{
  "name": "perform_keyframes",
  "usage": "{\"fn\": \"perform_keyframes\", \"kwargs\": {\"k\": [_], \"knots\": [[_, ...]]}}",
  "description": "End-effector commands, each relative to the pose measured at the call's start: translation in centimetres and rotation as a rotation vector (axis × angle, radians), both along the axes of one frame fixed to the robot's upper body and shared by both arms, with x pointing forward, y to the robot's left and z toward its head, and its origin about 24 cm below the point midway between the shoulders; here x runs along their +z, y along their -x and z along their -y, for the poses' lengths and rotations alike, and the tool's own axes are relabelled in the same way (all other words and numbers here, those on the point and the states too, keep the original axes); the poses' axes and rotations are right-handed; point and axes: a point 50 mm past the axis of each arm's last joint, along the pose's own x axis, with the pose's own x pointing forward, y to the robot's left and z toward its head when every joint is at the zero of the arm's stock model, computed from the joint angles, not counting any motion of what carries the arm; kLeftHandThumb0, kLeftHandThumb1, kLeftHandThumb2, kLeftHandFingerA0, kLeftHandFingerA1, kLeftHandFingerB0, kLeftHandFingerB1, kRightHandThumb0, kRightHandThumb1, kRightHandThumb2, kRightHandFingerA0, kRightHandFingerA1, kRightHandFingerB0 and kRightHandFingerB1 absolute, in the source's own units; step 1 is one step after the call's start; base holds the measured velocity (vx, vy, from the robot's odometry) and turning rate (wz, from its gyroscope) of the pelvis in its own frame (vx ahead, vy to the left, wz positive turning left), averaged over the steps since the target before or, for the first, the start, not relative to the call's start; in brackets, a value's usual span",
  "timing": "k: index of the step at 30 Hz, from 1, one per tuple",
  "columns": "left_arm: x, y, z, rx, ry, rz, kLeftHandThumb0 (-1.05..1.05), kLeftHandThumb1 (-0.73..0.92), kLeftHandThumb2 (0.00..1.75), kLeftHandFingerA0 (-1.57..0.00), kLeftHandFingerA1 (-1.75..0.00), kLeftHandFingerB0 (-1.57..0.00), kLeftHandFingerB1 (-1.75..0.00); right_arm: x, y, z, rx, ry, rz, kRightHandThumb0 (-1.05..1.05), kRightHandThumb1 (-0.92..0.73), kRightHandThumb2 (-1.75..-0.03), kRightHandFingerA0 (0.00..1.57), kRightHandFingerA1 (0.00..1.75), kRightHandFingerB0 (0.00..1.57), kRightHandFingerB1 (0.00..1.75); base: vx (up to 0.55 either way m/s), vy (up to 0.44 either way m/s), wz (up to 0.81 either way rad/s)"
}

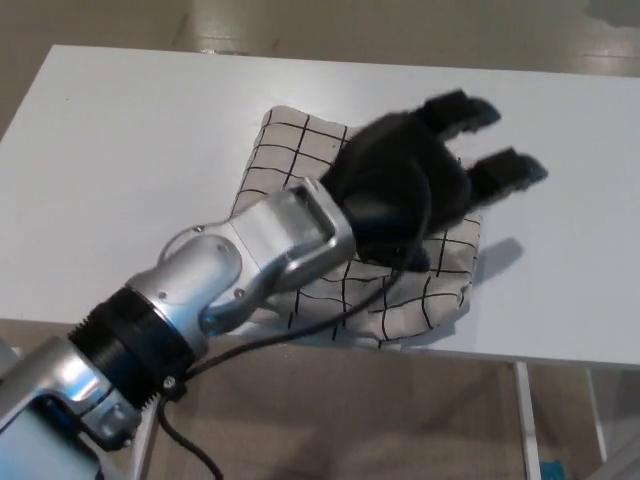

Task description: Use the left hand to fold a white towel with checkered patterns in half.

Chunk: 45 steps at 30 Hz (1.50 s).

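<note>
Towel [425, 290] lies folded on table [120, 180] beneath raised, empty, spread-fingered left hand [415, 185].

Open left hand [420, 180] hovers above the checkered towel [420, 290] on white table [130, 150].

I am seeing the towel [300, 165] lying on the bench [120, 150], near the middle and reaching toward the bench's near edge, where its near corner is sitting just at the rim. My left hand [415, 185] is coming in from the near left and hanging over the towel's right part, fingers [505, 172] apart and reaching past the towel's right edge, above bare bench.
</note>
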Motion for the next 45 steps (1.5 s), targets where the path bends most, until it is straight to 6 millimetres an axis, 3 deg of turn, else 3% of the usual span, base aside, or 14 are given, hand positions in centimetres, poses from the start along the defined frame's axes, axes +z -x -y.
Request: {"fn": "perform_keyframes", "kwargs": {"k": [1,2,3,9,10,14,21,27,31,32,33,34,44,45], "knots": [[9.1,0.3,-3.3,0.005,0.263,-0.326,-0.93,0.48,0.70,-0.10,-0.29,-0.13,-0.34,-0.6,1.3,0.3,0.019,0.041,-0.053,-0.31,-0.75,-0.62,0.54,0.55,0.51,0.49,0.00,0.000,0.00],[12.8,0.7,-5.0,-0.064,0.426,-0.360,-0.38,0.15,0.84,0.00,-0.49,0.00,-0.48,-0.7,1.3,0.2,0.006,0.017,-0.058,-0.32,-0.75,-0.62,0.54,0.55,0.53,0.50,0.00,0.000,0.00],[14.5,1.1,-6.0,-0.106,0.504,-0.376,-0.38,0.15,0.84,0.00,-0.48,0.00,-0.48,-0.8,1.3,0.2,0.001,0.004,-0.062,-0.32,-0.75,-0.62,0.55,0.55,0.54,0.51,0.00,0.000,0.00],[15.3,1.6,-7.3,-0.120,0.546,-0.376,-0.37,0.15,0.84,0.00,-0.48,0.00,-0.48,-1.0,1.6,0.2,-0.001,-0.001,-0.071,-0.32,-0.75,-0.62,0.55,0.56,0.54,0.51,0.00,0.000,0.00],[16.3,2.8,-9.6,-0.145,0.597,-0.348,-0.82,0.55,0.58,-0.21,-0.28,-0.15,-0.28,-1.0,1.8,0.2,0.011,0.023,-0.084,-0.31,-0.74,-0.61,0.56,0.55,0.55,0.51,0.00,0.000,0.00],[16.6,4.8,-12.4,-0.174,0.624,-0.307,-0.81,0.56,0.58,-0.20,-0.28,-0.16,-0.28,-0.9,1.6,0.4,0.009,0.030,-0.078,-0.32,-0.74,-0.61,0.57,0.54,0.57,0.52,0.00,0.000,0.00],[14.9,8.4,-14.9,-0.207,0.617,-0.324,-0.81,0.57,0.58,-0.21,-0.28,-0.17,-0.28,-1.0,2.5,0.8,0.008,0.005,-0.107,-0.32,-0.74,-0.61,0.56,0.53,0.57,0.52,0.00,0.000,0.00],[10.3,14.7,-17.4,-0.292,0.617,-0.478,-0.75,0.55,0.58,-0.26,-0.29,-0.28,-0.31,-1.2,2.6,0.6,-0.020,-0.039,-0.116,-0.34,-0.75,-0.62,0.53,0.51,0.53,0.49,0.00,0.000,0.00],[9.6,15.6,-17.6,-0.303,0.621,-0.530,-0.75,0.55,0.58,-0.26,-0.29,-0.28,-0.31,-1.1,2.5,0.6,-0.025,-0.046,-0.106,-0.34,-0.75,-0.62,0.53,0.51,0.53,0.49,0.00,0.000,0.00],[8.8,16.2,-18.0,-0.330,0.612,-0.617,-0.70,0.48,0.84,-0.31,-0.45,-0.29,-0.43,-1.1,2.6,0.6,-0.032,-0.046,-0.107,-0.34,-0.75,-0.62,0.53,0.51,0.52,0.48,0.00,0.000,0.00],[8.3,16.6,-18.4,-0.353,0.606,-0.681,-0.70,0.48,0.84,-0.31,-0.45,-0.29,-0.43,-1.1,2.7,0.6,-0.036,-0.046,-0.108,-0.34,-0.75,-0.62,0.53,0.51,0.52,0.48,0.00,0.000,0.00],[7.5,17.3,-18.8,-0.379,0.611,-0.752,-0.68,0.58,0.61,-0.46,-0.37,-0.41,-0.34,-1.1,3.0,0.6,-0.042,-0.045,-0.115,-0.33,-0.75,-0.62,0.53,0.52,0.51,0.48,0.00,0.000,0.00],[5.5,20.2,-19.8,-0.434,0.667,-0.934,-0.61,0.64,0.60,-0.64,-0.42,-0.54,-0.38,-1.0,2.9,0.8,-0.027,-0.032,-0.122,-0.32,-0.74,-0.61,0.53,0.52,0.50,0.48,0.00,0.000,0.00],[4.7,20.6,-20.5,-0.444,0.702,-1.028,-0.54,0.49,0.90,-0.66,-0.63,-0.39,-0.49,-1.0,2.4,1.0,-0.030,-0.030,-0.115,-0.32,-0.74,-0.61,0.51,0.53,0.50,0.48,0.00,0.000,0.00]]}}
